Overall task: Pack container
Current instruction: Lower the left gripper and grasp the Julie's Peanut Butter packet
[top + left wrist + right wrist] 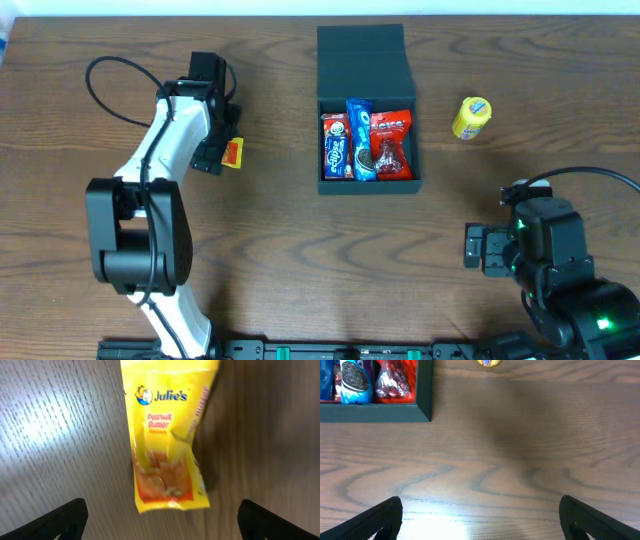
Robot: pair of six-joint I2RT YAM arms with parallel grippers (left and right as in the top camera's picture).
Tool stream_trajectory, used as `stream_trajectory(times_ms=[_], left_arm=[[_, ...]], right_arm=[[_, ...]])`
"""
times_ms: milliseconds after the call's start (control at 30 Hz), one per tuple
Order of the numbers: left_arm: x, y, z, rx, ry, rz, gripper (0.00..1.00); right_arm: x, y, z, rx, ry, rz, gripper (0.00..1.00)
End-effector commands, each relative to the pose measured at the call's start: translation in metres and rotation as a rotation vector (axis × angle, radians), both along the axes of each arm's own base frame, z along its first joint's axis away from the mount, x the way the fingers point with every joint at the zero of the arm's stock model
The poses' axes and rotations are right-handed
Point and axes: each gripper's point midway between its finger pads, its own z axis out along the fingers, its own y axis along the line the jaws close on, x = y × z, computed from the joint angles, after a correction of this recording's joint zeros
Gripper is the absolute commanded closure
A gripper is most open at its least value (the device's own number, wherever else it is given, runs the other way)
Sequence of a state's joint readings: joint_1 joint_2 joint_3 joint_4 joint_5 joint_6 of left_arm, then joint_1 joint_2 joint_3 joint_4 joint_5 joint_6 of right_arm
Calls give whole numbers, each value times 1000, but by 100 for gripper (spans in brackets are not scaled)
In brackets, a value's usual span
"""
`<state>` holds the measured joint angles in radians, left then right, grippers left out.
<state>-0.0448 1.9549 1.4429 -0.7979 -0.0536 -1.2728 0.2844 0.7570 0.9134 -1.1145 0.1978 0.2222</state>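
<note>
Dark wood-grain table (pixel 300 260) in every view, with a bright glare patch in each wrist view. At its far middle, dark teal container (pixel 370 186), open, with lid (pixel 360 58) folded back flat toward the far edge. Holds three snack packets side by side: red-and-blue packet (pixel 335 145) at the left, blue Oreo packet (pixel 359 140) in the middle, red packet (pixel 392 145) at the right. To the right of the container and apart from it, small yellow tub (pixel 471 117) lying on the wood.

Left gripper (pixel 162 525) well left of the container, pointing down over yellow Julie's peanut butter packet (pixel 167 440). Fingers (pixel 65 520) spread wide, one on each side of the packet's near end and clear of it. Packet flat on the table, label up, outside the box.

Right gripper (pixel 480 522) toward the near right of the table, well apart from the container. Jaws wide apart, with only bare wood between them. Clamps nothing. From its wrist camera, container corner at upper left with the Oreo and red packets showing inside, small yellow tub at the top edge.
</note>
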Motion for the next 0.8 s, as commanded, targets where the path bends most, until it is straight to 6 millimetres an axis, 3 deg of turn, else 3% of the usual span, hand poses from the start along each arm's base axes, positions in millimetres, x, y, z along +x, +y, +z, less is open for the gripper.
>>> stream_trajectory(times_ms=[0,133,433,700,767], left_arm=[[-3,7,-15,2,40,-5,4],[-5,15,-34,2,80,13,4],[-7,16,-56,3,120,16,4],[-9,16,-62,4,136,15,0],[-9,16,-62,5,138,15,11]], right_arm=[[0,-4,1,-5,-5,-12,1],[0,-4,1,-5,-5,-12,1],[0,-4,1,-5,-5,-12,1],[0,-4,1,-5,-5,-12,1],[0,-4,1,-5,-5,-12,1]])
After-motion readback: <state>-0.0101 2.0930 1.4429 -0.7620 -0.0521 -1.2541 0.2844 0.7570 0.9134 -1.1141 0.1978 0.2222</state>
